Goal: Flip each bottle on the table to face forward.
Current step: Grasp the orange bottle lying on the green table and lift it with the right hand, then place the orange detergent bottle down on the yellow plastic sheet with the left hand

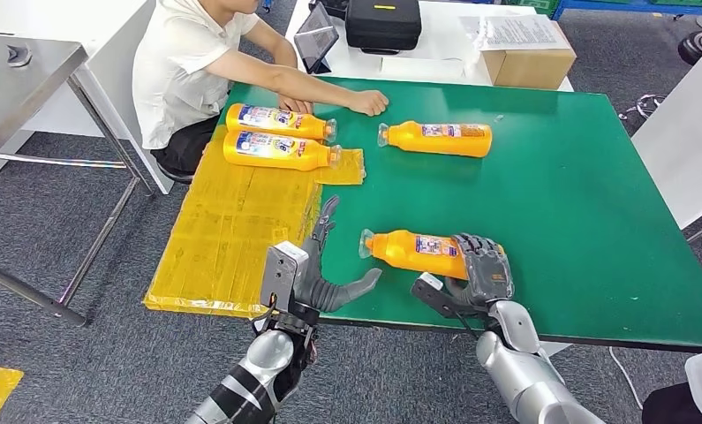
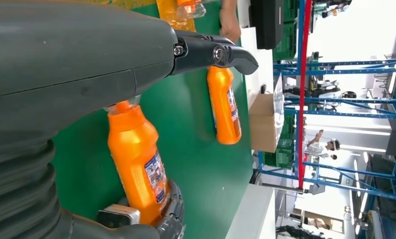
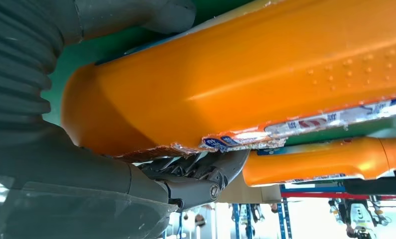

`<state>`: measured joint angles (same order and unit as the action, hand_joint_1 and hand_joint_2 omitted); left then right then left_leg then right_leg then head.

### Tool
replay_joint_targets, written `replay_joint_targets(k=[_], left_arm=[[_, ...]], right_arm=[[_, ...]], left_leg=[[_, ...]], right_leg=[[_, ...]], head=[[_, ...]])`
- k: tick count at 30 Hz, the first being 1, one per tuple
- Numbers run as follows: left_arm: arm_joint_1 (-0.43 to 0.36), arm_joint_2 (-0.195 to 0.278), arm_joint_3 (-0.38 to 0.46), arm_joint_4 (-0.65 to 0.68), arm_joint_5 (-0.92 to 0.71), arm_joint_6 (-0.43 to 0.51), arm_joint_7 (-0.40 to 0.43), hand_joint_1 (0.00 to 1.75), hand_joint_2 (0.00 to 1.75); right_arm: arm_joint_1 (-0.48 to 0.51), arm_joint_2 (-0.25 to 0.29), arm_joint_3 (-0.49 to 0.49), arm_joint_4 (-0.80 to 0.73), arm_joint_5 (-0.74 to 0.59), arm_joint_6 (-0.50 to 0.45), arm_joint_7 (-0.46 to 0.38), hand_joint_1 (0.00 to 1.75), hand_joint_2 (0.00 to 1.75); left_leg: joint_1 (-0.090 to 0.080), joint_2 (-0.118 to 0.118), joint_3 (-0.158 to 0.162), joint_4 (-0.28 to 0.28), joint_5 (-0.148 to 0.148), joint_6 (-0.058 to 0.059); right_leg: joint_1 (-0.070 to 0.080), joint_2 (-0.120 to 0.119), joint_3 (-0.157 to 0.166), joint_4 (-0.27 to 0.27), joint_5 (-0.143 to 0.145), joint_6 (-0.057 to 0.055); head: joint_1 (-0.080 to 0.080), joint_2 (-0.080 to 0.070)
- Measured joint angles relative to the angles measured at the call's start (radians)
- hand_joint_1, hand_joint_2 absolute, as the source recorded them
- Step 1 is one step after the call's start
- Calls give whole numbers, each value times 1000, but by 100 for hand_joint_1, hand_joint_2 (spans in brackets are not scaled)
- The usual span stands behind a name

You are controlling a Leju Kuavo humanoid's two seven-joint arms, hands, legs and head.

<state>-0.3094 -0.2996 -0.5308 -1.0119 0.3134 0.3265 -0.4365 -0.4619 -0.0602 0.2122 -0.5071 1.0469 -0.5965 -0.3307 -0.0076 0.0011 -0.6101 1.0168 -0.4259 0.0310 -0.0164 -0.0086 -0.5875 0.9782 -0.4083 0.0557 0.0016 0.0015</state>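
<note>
Near the front edge of the green table (image 1: 577, 194) an orange bottle (image 1: 413, 250) lies on its side, clear cap towards my left. My right hand (image 1: 484, 265) grips its base end, fingers over the top and thumb below; up close the bottle (image 3: 245, 74) sits between thumb and fingers. Beside the cap end my left hand (image 1: 325, 278) hovers with its fingers spread, holding nothing. From the left wrist, that bottle (image 2: 136, 159) is the nearest one. A second bottle (image 1: 435, 139) lies mid-table, and two more (image 1: 281, 148) lie side by side at the back left.
A person sits at the back left with a hand (image 1: 369, 103) resting on the table. A yellow sheet (image 1: 223, 230) covers the table's left part. On the white table behind stand a cardboard box (image 1: 528, 62), a black case (image 1: 382, 22) and a tablet (image 1: 316, 40).
</note>
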Motion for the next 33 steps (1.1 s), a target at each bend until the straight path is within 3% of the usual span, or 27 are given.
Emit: replay_joint_targets(k=[10, 22, 33], left_arm=[[-4, 4, -25, -3, -35, -76, 8, 0, 175], [-2, 11, -53, -4, -69, -90, 2, 0, 175], [0, 18, -69, -4, -78, -87, 0, 0, 175]], right_arm=[[-8, 21, -54, -10, -306, 168, -189, 175, 175], [31, 60, -58, -87, -407, 167, -234, 175, 175], [53, 72, -58, -130, -413, 173, -234, 175, 175]], left_leg=[[0, 7, 10, 0, -3, -1], [2, 7, 9, 0, -2, -1], [1, 7, 6, 0, -2, -1]], right_leg=[[1, 7, 7, -1, 0, 0], [2, 7, 7, 0, 1, -1], [2, 7, 5, 0, 0, -1]], head=[[0, 0], [0, 0], [0, 0]])
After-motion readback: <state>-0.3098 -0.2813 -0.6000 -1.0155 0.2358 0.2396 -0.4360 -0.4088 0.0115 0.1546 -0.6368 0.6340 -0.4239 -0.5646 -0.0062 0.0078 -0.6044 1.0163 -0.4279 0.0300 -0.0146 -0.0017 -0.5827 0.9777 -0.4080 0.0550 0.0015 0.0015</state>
